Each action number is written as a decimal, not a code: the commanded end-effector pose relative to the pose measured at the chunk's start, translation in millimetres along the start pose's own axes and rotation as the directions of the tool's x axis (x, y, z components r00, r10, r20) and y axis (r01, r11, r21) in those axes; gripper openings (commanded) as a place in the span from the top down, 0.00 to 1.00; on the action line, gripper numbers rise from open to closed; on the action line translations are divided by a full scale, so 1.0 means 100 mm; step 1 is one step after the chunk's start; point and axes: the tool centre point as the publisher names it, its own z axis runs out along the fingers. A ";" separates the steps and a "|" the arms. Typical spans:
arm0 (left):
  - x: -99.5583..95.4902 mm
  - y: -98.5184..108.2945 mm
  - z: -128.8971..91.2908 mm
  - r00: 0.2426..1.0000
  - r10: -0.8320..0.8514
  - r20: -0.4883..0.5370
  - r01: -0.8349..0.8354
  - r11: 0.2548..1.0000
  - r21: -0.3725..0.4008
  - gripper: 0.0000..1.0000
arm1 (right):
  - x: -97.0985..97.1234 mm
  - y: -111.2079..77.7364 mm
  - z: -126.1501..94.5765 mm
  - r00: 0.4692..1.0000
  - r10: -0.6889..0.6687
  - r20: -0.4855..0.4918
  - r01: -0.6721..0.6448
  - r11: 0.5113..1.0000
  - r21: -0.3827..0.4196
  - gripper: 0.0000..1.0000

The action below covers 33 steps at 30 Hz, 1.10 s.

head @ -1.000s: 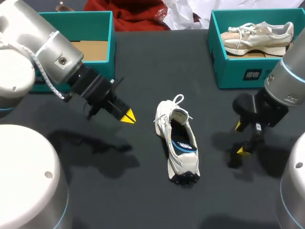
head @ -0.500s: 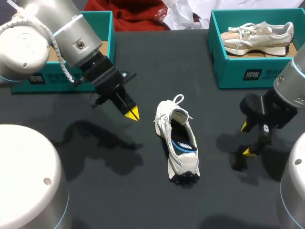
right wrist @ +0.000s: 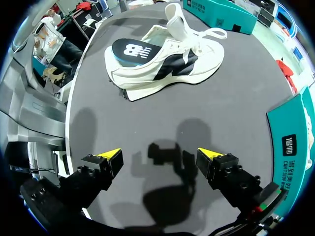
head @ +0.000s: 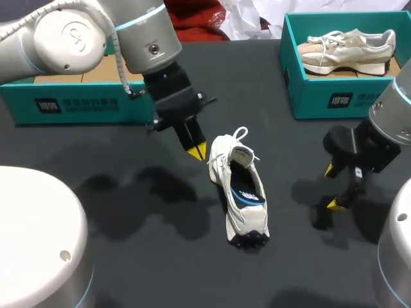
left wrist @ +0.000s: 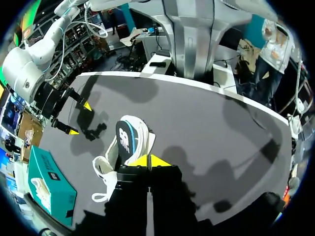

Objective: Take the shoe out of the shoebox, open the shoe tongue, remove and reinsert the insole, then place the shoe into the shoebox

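Heel nearest us, the shoe [head: 241, 192] lies on the table [head: 160, 269]. The right gripper [head: 329, 187] hangs wide open, empty, well apart. The left gripper [head: 196, 151], pinched together on nothing, sits beside the laces, probably aiming for the tongue. The shoebox [head: 70, 106] waits behind.

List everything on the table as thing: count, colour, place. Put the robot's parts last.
white shoe: one, white, upright at the table's middle
insole: one, black, inside the white shoe
left shoebox: one, teal, far left
right shoebox: one, teal, far right
beige shoe: one, beige, in the right shoebox
table: one, black, under everything
left pincer: one, yellow tips together, beside the white shoe's laced end
right pincer: one, yellow tips apart, empty, right of the white shoe
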 end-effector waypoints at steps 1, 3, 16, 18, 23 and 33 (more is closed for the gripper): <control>-0.16 -0.02 0.17 0.984 0.058 -0.166 -0.060 0.998 -0.004 1.00 | 0.02 0.00 0.00 1.000 0.000 0.003 0.000 1.000 0.000 0.00; -0.22 -0.04 0.25 0.981 0.078 -0.179 -0.081 0.997 -0.007 1.00 | 0.02 0.00 0.00 1.000 0.000 0.003 0.000 1.000 0.000 0.00; -0.44 -0.31 0.51 0.939 0.206 -0.274 -0.223 0.974 -0.032 1.00 | 0.02 0.00 0.00 1.000 0.000 0.003 0.000 1.000 0.000 0.00; -0.45 -0.32 0.58 0.949 0.184 -0.254 -0.206 0.977 -0.060 1.00 | 0.02 0.00 0.00 1.000 0.000 0.003 0.000 1.000 0.000 0.00; -0.46 -0.31 0.59 0.952 0.177 -0.249 -0.198 0.978 -0.062 1.00 | 0.02 0.00 0.00 1.000 0.000 0.003 0.000 1.000 0.000 0.00; -0.51 -0.48 0.83 0.932 0.213 -0.294 -0.256 0.959 -0.117 1.00 | 0.02 0.00 0.00 1.000 0.000 0.003 0.000 1.000 0.000 0.00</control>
